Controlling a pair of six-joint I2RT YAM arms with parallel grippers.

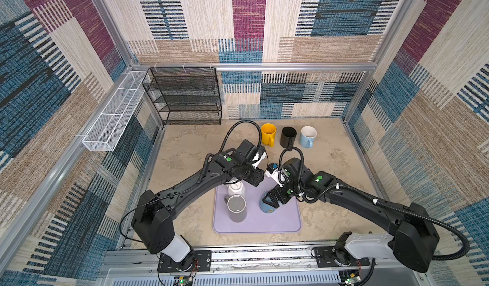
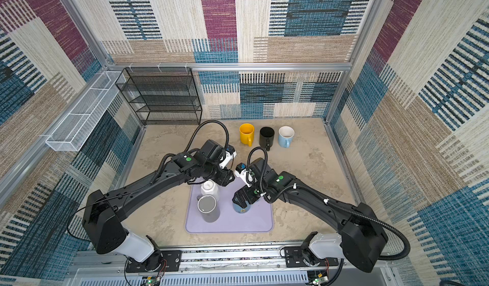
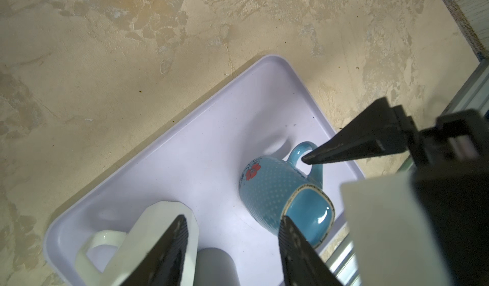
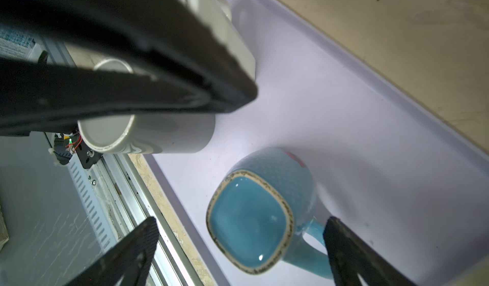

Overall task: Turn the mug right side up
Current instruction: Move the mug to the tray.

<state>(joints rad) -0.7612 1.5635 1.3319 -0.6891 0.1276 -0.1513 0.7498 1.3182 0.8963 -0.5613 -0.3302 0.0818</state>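
**Blue floral mug mouth-down on tray, R pincer spread over it**

L pincer [image 3: 232, 220] is part-spread w/ nothing in it and hangs above the white faceted mug [image 1: 235, 188]. The grey mug [image 1: 236, 205] is just in front. Both are base-up on the L side of the lavender tray [image 1: 280, 222], which sits on the worktop [image 1: 185, 152].

To their right, apart from them, is the blue floral mug [image 4: 251, 218], mouth down, base up. It has teal glaze w/ raised dots, a red flower on the side, a squarish base w/ speckled cream rim, and a loop handle.

R pincer [image 4: 241, 220] is spread wide, one finger each side of the base. One tip is by the handle; can't tell if it touches.
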